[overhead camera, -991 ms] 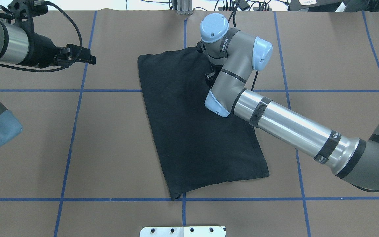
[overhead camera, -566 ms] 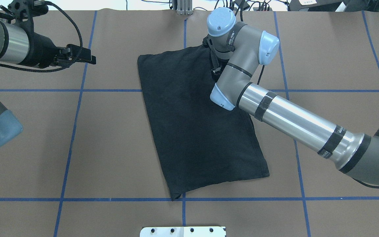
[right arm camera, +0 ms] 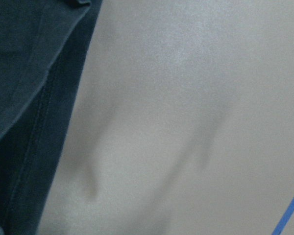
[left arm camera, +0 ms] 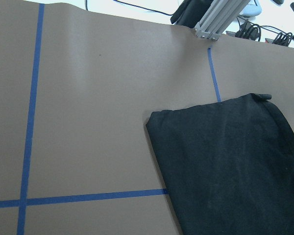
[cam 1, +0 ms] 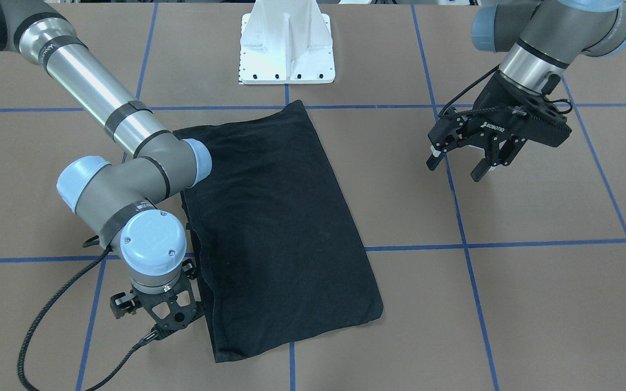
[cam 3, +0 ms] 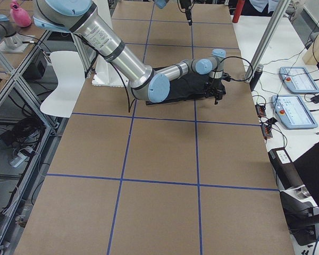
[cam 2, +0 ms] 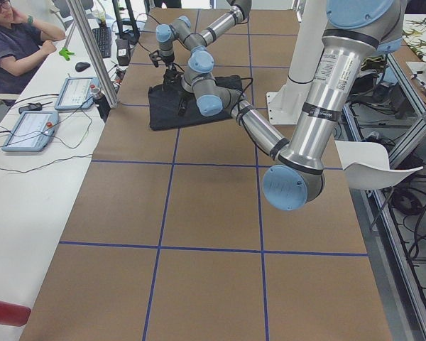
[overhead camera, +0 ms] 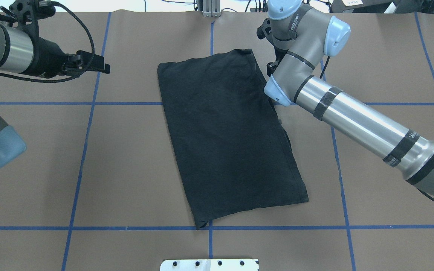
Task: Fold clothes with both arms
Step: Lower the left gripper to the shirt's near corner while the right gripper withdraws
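Observation:
The black T-shirt (overhead camera: 224, 139) lies folded into a long, slanted rectangle in the middle of the brown table, plain side up; no print shows. It also shows in the front view (cam 1: 275, 228) and the left wrist view (left arm camera: 235, 166). My right gripper (cam 1: 163, 320) points straight down just beside the shirt's far right corner, off the cloth and holding nothing. The right wrist view shows the shirt's hem (right arm camera: 24, 98) and two separate finger shadows on bare table. My left gripper (cam 1: 454, 167) is open and empty, raised over bare table far to the shirt's left, as the overhead view (overhead camera: 102, 68) also shows.
The white pedestal base (cam 1: 287, 49) stands at the near table edge, close to the shirt's near end. Blue tape lines (overhead camera: 209, 227) grid the table. An operator (cam 2: 14, 42) and control tablets (cam 3: 297, 79) sit along the far side.
My right arm has swung away from over the shirt's far right corner, moving right and farther back, off the cloth. That corner now lies flat and uncovered. The left arm has not moved.

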Robot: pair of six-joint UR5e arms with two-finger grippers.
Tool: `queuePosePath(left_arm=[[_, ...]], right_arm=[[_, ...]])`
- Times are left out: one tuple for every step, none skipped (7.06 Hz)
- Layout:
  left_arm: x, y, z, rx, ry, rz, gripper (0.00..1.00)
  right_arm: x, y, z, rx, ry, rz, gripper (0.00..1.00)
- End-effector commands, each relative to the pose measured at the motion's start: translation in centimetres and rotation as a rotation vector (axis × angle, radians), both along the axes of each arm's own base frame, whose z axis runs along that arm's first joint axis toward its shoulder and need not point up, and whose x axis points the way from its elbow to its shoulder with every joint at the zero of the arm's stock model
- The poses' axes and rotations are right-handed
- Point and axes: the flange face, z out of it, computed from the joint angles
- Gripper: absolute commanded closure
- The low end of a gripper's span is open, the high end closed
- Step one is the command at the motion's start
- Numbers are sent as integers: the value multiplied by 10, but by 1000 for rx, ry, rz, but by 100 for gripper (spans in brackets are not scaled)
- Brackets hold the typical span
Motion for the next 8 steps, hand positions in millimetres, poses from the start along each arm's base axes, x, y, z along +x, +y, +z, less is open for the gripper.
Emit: queuePosePath(left_arm=[[1, 0, 1, -2, -1, 0, 0], [1, 1, -6, 9, 8, 1, 0], [0, 7, -13, -1, 33, 16, 0], [23, 28, -23, -93, 101, 43, 0], [62, 61, -30, -177, 140, 93, 0], [96, 89, -38, -244, 188, 110, 0], [131, 122, -44, -310, 259, 94, 0], [164, 154, -44, -374, 278, 110, 0]], right_arm=[[15, -3, -37, -59, -139, 8, 0], [35, -9, -56, -101, -217, 40, 0], [76, -22, -72, -147, -319, 48, 0], [102, -29, -83, -183, -385, 57, 0], [118, -32, -86, -277, -444, 105, 0], [133, -33, -95, -311, -492, 109, 0], [145, -24, -91, -370, -530, 133, 0], [152, -10, -88, -373, -546, 138, 0]])
